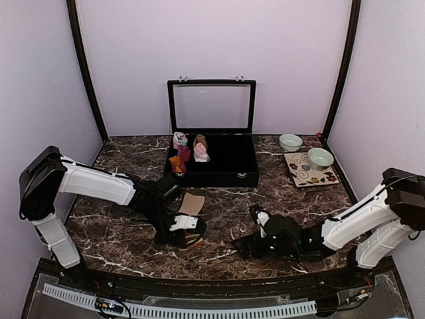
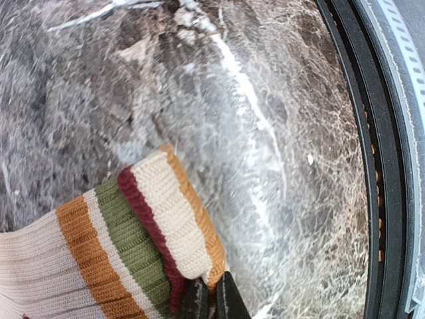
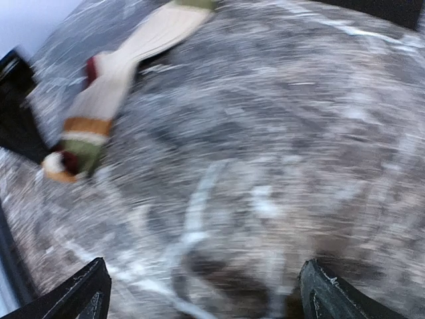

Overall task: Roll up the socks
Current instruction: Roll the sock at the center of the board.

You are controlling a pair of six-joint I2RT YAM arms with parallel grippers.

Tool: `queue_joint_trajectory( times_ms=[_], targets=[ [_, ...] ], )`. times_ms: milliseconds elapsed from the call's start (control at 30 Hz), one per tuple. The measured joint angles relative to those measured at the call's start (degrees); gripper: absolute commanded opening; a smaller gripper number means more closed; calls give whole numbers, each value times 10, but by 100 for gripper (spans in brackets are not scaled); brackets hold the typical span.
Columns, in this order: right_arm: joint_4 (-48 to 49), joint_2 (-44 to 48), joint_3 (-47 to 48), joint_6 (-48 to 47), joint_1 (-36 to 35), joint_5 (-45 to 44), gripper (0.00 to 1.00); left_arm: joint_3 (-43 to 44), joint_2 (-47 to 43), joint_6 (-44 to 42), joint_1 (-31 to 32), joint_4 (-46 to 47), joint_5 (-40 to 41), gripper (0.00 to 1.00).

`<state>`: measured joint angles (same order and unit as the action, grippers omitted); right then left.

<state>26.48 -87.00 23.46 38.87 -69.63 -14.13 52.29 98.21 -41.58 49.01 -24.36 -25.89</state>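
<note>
Near table (image 1: pixel 292 206) edge, striped sock (image 1: pixel 192 201) part-hidden; left fingers (image 2: pixel 197 302) pinching cuff (image 2: pixel 166 212), right fingers (image 3: pixel 80 292) spread

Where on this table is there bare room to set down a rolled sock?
The table is bare at back left, between wall and box, and in the strip between box and tray. The front middle is crowded: the left gripper pinches the striped sock there, the right gripper open beside it.

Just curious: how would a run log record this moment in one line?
left hand: shut on striped sock cuff | right hand: open, empty, over table
</note>
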Motion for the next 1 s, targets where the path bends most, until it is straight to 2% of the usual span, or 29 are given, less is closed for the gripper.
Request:
queue_joint_trajectory(
  times_ms=[67, 133, 300, 467, 767, 1000],
  targets=[
    [-19, 16, -12, 16, -1, -55, 99, 6, 5, -6, -14, -14, -12, 0],
    [1, 27, -37, -1, -2, -87, 99, 17, 16, -15, -27, -35, -31, 0],
    [157, 11, -95, -172, -68, -106, 91, 41, 49, -45, -56, -79, -89, 0],
    [203, -35, -57, -317, -84, -19, 72, 78, 95, -70, -79, -130, -143, 0],
    [195, -148, 121, -538, -84, 145, 66, 115, 149, -103, -99, -226, -198, 0],
    [157, -229, 212, -633, -65, 243, 60, 115, 158, -108, -99, -273, -197, 0]
  ],
)
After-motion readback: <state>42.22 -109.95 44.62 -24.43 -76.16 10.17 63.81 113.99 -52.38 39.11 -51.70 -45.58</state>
